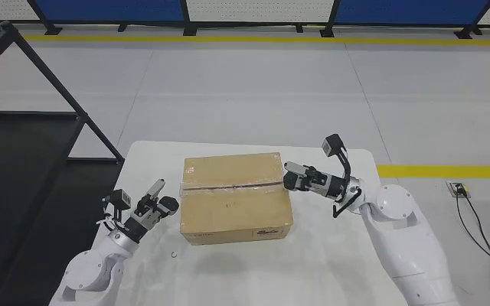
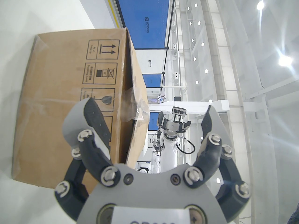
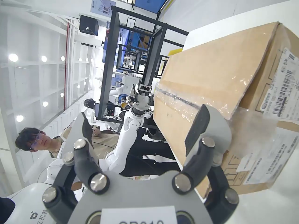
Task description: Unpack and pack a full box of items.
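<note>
- Top view: the cardboard box (image 1: 236,197) sits closed in the middle of the white table (image 1: 329,260), with clear tape (image 1: 230,183) running along its top seam. The left gripper (image 1: 164,196) is just beside the box's left end, well above the tabletop. The right gripper (image 1: 288,174) is at the box's right end, about level with the tape seam. Can't tell from up here if either one actually touches the cardboard. There's also a small dark bit (image 1: 176,254) lying on the table in front of the box's left corner.
- Left wrist view: the left gripper (image 2: 151,120) is spread wide with nothing in it. One finger (image 2: 93,117) sits in front of the box's (image 2: 65,89) end face, the one with the printed handling symbols, and the other is out past the top edge. Crinkled tape (image 2: 136,103) wraps over that edge. The right gripper (image 2: 174,127) shows far off across the box top.
- Right wrist view: the right gripper (image 3: 142,129) is also wide apart and empty. One finger (image 3: 201,127) is right by the box's (image 3: 210,75) top corner, where the tape (image 3: 177,96) folds down. A white shipping label (image 3: 280,89) is stuck on that end face. The left gripper (image 3: 140,96) shows at the far end.
</note>
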You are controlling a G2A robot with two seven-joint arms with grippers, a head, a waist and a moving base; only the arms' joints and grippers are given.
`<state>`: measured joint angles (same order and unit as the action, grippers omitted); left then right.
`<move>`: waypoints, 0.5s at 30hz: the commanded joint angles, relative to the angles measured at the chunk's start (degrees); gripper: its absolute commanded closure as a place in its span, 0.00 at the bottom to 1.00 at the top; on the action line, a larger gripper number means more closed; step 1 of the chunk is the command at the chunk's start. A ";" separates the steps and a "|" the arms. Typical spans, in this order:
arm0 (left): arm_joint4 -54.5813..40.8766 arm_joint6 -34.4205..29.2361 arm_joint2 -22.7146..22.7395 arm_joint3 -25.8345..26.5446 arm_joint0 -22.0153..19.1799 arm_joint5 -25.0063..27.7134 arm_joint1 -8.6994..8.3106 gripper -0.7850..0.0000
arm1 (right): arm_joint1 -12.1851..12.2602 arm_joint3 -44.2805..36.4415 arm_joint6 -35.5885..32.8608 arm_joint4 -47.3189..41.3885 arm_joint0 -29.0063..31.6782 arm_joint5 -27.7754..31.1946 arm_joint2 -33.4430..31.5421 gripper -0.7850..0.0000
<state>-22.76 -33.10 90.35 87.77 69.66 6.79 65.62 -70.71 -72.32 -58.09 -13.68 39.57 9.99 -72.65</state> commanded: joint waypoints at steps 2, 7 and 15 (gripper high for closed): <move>-0.35 -0.01 0.32 -0.03 0.28 0.17 -0.05 0.00 | -0.44 2.81 -0.07 0.35 -2.16 -0.72 2.45 0.00; -0.93 0.00 1.05 0.04 0.77 0.60 -0.15 0.00 | -1.31 9.29 -0.80 -0.94 -5.92 -1.19 5.64 0.00; -1.59 -0.19 2.47 0.08 1.86 1.11 -0.37 0.00 | -3.45 16.61 0.03 -3.59 -10.87 0.47 11.19 0.00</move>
<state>-24.26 -33.22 92.64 87.80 71.34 7.86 65.27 -73.80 -56.54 -58.33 -16.95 29.37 10.37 -62.38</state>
